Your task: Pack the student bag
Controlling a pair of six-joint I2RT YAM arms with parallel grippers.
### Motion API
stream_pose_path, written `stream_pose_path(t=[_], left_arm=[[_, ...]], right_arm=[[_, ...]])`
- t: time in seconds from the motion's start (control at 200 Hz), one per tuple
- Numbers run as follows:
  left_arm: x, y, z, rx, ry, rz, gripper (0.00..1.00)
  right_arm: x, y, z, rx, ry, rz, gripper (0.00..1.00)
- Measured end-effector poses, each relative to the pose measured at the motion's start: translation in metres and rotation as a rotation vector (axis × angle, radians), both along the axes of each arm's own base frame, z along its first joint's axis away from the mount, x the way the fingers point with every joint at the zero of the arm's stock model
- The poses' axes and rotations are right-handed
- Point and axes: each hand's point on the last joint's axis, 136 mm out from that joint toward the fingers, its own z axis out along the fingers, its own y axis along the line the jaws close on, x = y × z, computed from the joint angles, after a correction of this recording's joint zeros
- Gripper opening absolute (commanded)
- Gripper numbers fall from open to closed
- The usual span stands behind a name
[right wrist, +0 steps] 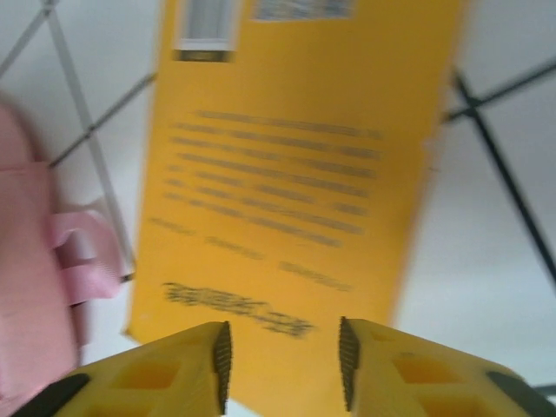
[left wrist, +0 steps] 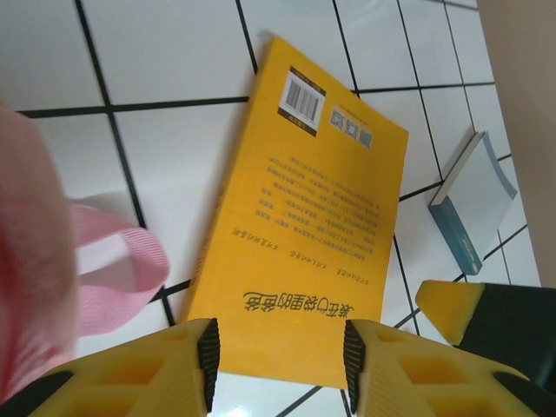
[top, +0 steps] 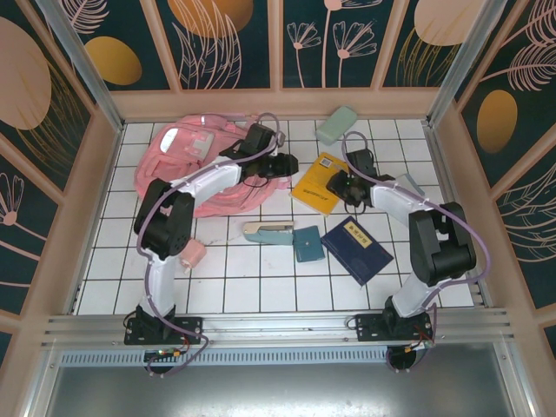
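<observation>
The student bag lies slumped at the far left of the tiled table. From overhead I see the left arm rise from its near-left base, fold at the elbow and stretch rightward across the bag. The left gripper hangs just past the bag's right edge. The right arm bends up from the near right and reaches left and far. The right gripper stands at the right edge of the yellow book, which lies flat between the two grippers.

Nearer lie a teal wallet and a navy booklet; a pale green case sits farther off.

The left wrist view adds detail. The left gripper has its fingers apart over one end of the book and holds nothing. A pink strap lies to one side and a grey-blue book to the other. The right wrist view, blurred, shows the right gripper likewise spread above the book, with the bag beside it.
</observation>
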Motion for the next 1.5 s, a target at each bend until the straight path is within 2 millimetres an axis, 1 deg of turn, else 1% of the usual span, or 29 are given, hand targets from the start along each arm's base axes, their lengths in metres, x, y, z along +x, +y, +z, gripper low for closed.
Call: stream_pose_path(t=[0.105, 0.17, 0.315, 0.45, 0.67, 0.745, 0.951, 1.086, 1.221, 1.356, 1.416, 1.501], left_arm=[[0.003, -0.012, -0.012, 0.007, 0.007, -0.018, 0.44], [0.006, -0.018, -0.022, 0.015, 0.011, -0.028, 0.44], [0.013, -0.026, -0.046, 0.044, 0.030, -0.037, 0.45], [0.017, -0.023, -0.070, 0.091, 0.055, -0.026, 0.46], [0.019, -0.026, -0.083, 0.114, 0.056, -0.034, 0.46], [0.018, -0.027, -0.088, 0.118, 0.062, -0.041, 0.46], [0.015, -0.032, -0.091, 0.148, 0.064, -0.060, 0.46], [0.012, -0.039, -0.094, 0.175, 0.054, -0.084, 0.43], [0.010, -0.041, -0.093, 0.125, 0.064, -0.091, 0.41], [0.005, -0.040, -0.084, 0.013, 0.092, -0.080, 0.41], [0.003, -0.040, -0.077, -0.039, 0.108, -0.073, 0.41], [0.001, -0.043, -0.061, -0.120, 0.125, -0.070, 0.41]], right_arm=[[-0.015, -0.011, -0.022, 0.000, 0.053, -0.033, 0.45], [-0.018, -0.013, -0.027, 0.005, 0.061, -0.043, 0.47], [-0.011, -0.010, -0.023, 0.039, 0.024, -0.056, 0.49], [-0.003, -0.006, -0.020, 0.063, -0.005, -0.055, 0.49], [-0.003, -0.004, -0.043, 0.060, 0.038, -0.055, 0.49], [0.000, -0.004, -0.041, 0.069, 0.034, -0.053, 0.47], [0.007, -0.001, -0.043, 0.079, 0.039, -0.048, 0.46], [0.010, 0.001, -0.044, 0.083, 0.040, -0.045, 0.44], [0.009, 0.000, -0.044, 0.085, 0.044, -0.044, 0.42], [0.009, 0.000, -0.045, 0.087, 0.048, -0.043, 0.40], [0.009, -0.001, -0.045, 0.087, 0.048, -0.044, 0.40], [0.009, -0.001, -0.045, 0.090, 0.049, -0.044, 0.40]])
